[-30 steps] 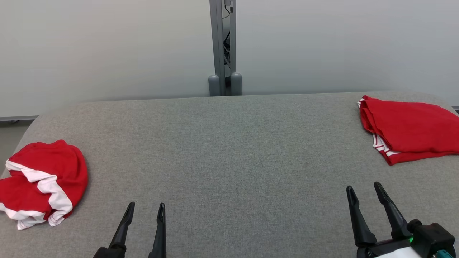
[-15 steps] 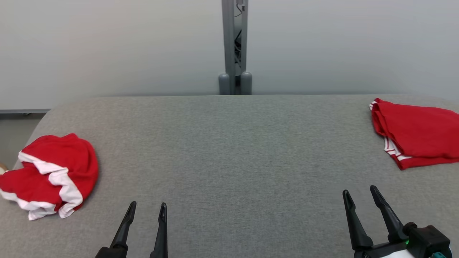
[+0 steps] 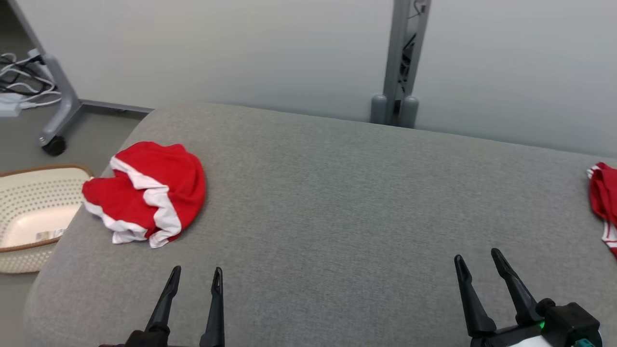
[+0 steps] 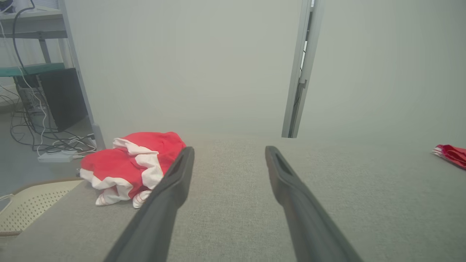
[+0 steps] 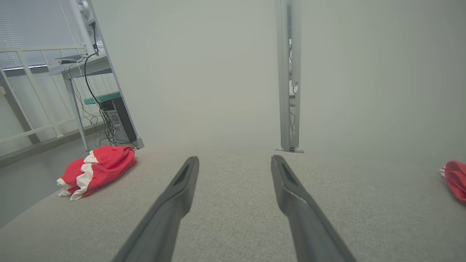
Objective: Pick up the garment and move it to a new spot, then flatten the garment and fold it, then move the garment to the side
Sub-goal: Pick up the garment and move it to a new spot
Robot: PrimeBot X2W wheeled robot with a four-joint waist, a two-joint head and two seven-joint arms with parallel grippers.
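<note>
View has swung left; garment (image 3: 144,193) lies ahead-left of left pincer (image 3: 197,269), apart.

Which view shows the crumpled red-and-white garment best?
The head view: the garment lies whole, seen from above. In the left wrist view a finger of the left gripper hides its right edge. In the right wrist view it is small, far left.

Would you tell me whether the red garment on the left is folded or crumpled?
Crumpled: the red garment lies in a rumpled heap, with uneven, twisted edges.
</note>
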